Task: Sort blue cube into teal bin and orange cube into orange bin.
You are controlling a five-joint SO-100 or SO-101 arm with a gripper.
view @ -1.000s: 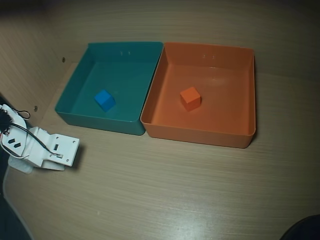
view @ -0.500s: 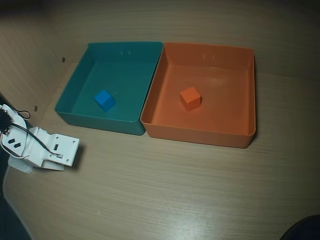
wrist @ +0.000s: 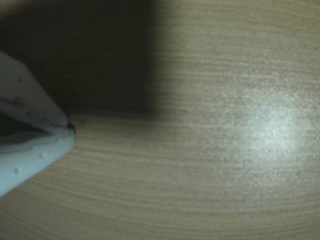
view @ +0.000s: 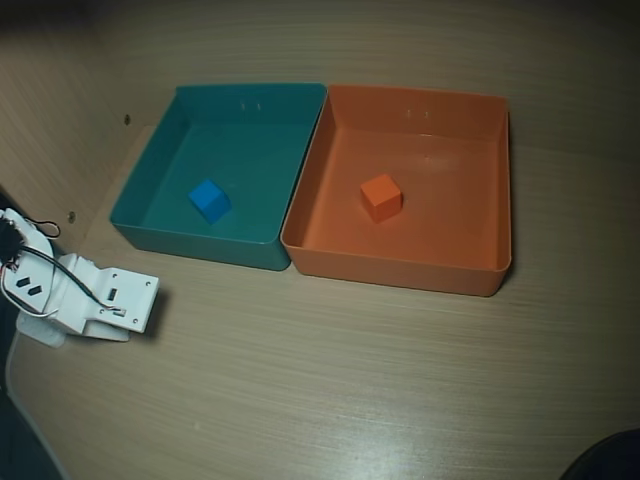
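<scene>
Claw [wrist: 70,127] clenched, empty, over bare desk [view: 350,380] | blue cube [view: 209,200] sits in teal bin [view: 150,175] | orange cube [view: 381,196] sits in orange bin [view: 480,200] | sorting looks done

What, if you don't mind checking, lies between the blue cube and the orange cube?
In the overhead view, the blue cube and orange cube are separated by the adjoining walls of the teal bin and orange bin, plus bare bin floor.

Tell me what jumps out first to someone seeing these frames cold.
Two bright trays sit side by side mid-table in the overhead view: the teal bin on the left holding the blue cube, the orange bin on the right holding the orange cube. The white arm rests folded at the left edge.
</scene>
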